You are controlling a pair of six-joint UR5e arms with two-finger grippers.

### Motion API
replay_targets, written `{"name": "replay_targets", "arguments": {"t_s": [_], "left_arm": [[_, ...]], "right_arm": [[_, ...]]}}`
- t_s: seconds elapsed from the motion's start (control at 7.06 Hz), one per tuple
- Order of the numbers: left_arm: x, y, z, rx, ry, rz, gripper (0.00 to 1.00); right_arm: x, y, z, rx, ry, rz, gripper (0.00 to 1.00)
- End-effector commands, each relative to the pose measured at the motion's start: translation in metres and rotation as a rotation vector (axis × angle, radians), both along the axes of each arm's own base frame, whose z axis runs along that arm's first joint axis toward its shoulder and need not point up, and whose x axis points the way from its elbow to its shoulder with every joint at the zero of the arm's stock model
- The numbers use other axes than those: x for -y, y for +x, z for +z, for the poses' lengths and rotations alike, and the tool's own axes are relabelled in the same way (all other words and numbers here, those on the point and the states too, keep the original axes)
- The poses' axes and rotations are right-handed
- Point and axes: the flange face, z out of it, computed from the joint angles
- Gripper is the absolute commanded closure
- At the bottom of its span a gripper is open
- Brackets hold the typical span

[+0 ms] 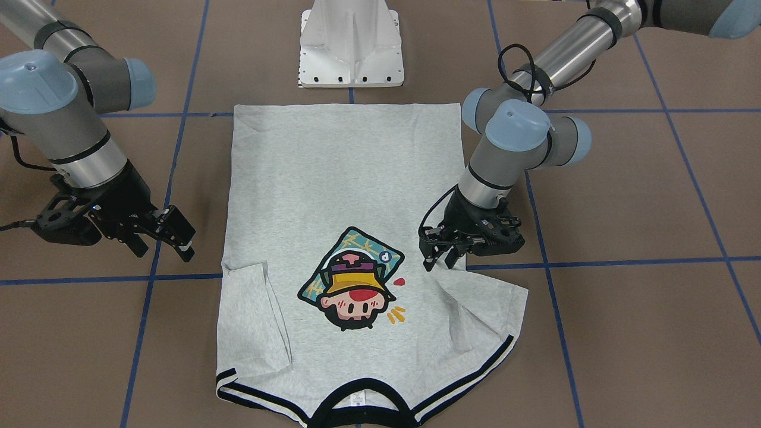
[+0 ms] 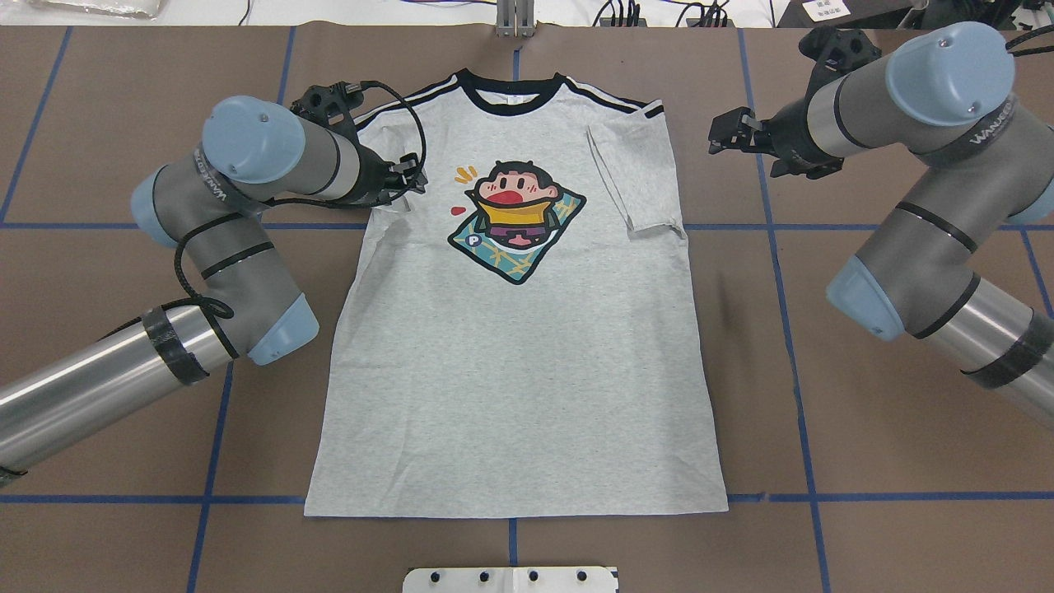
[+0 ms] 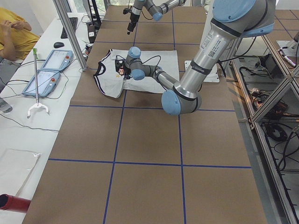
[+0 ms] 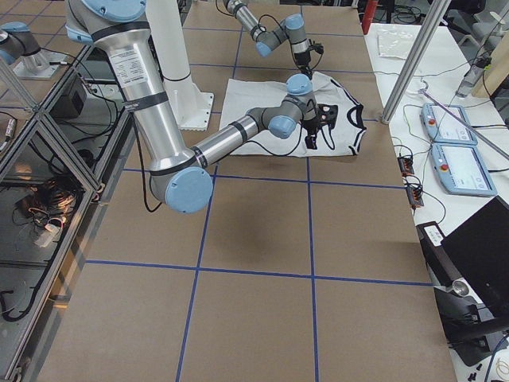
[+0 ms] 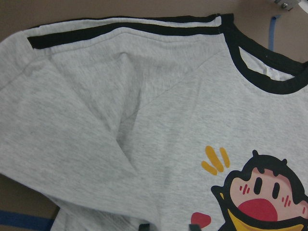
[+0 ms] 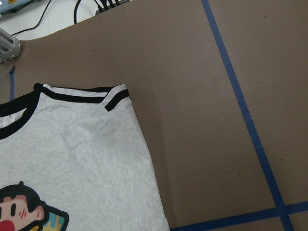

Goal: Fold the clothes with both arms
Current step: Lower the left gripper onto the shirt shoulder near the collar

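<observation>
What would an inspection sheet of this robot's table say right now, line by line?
surface: brown table with a grid of blue tape; white base block at the robot's edge.
job's things: grey T-shirt lying flat, print up, collar away from the robot; right sleeve folded in, left sleeve spread out and rumpled.
clutter: nothing seen.
grippers: left gripper open, low over the shirt by the left sleeve; right gripper open, over bare table beside the shirt.
cables: black cable looped at the left wrist.
surroundings: side bench with two screens; a seated person.
</observation>
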Motion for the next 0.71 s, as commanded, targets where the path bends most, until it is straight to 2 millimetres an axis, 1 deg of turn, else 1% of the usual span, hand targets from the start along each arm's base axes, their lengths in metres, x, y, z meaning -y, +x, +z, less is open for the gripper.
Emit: {"name": "replay_targets", "arguments": {"t_s": [0.0,0.14,0.28,0.42,0.57], "left_arm": [[0.031,-0.059,0.036,0.045,0.059,0.005,0.31],[0.041,-0.094,0.066,0.022,0.038,0.011,0.34],[0.044,-0.095,0.094,0.013,0.037,0.019,0.37],[0.046,-0.096,0.102,-0.02,0.053,0.017,0.39],[0.038,-0.092,0.104,-0.076,-0.009,0.053,0.4]], "right_arm": [[0.001,0.001,-0.002,0.002,0.003,0.002,0.0],[0.001,0.001,-0.001,0.0,0.001,0.002,0.0],[0.001,0.001,-0.002,0.002,0.003,0.002,0.0],[0.001,0.0,-0.003,0.002,0.003,0.001,0.0],[0.001,0.001,-0.005,0.005,0.007,0.002,0.0]]}}
